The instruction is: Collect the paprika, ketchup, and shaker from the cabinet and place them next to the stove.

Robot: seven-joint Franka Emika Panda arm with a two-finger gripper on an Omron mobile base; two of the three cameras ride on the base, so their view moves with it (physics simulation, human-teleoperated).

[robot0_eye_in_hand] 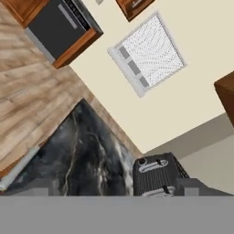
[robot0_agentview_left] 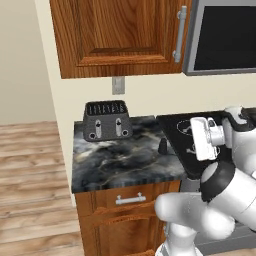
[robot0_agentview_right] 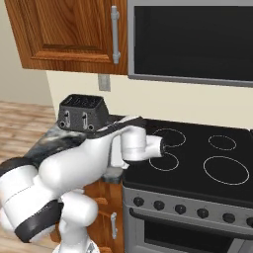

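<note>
The cabinet (robot0_agentview_left: 115, 35) hangs above the counter with its door closed, so the paprika and ketchup are hidden. The small dark shaker (robot0_agentview_left: 162, 145) stands upright on the marble counter, right beside the left edge of the black stove (robot0_agentview_left: 182, 132) (robot0_agentview_right: 197, 153). My gripper (robot0_agentview_left: 199, 137) hovers over the stove's left side, to the right of the shaker and apart from it. In the hand view the gripper (robot0_eye_in_hand: 114, 187) is open, its fingertips (robot0_eye_in_hand: 41, 186) spread wide with nothing between them.
A black toaster (robot0_agentview_left: 106, 120) (robot0_agentview_right: 81, 112) (robot0_eye_in_hand: 157, 176) sits at the back of the counter (robot0_agentview_left: 125, 165). A microwave (robot0_agentview_left: 225, 35) (robot0_agentview_right: 192, 39) hangs above the stove. A wall outlet (robot0_agentview_left: 118, 85) sits under the cabinet. Drawers (robot0_agentview_left: 131, 200) lie below the counter.
</note>
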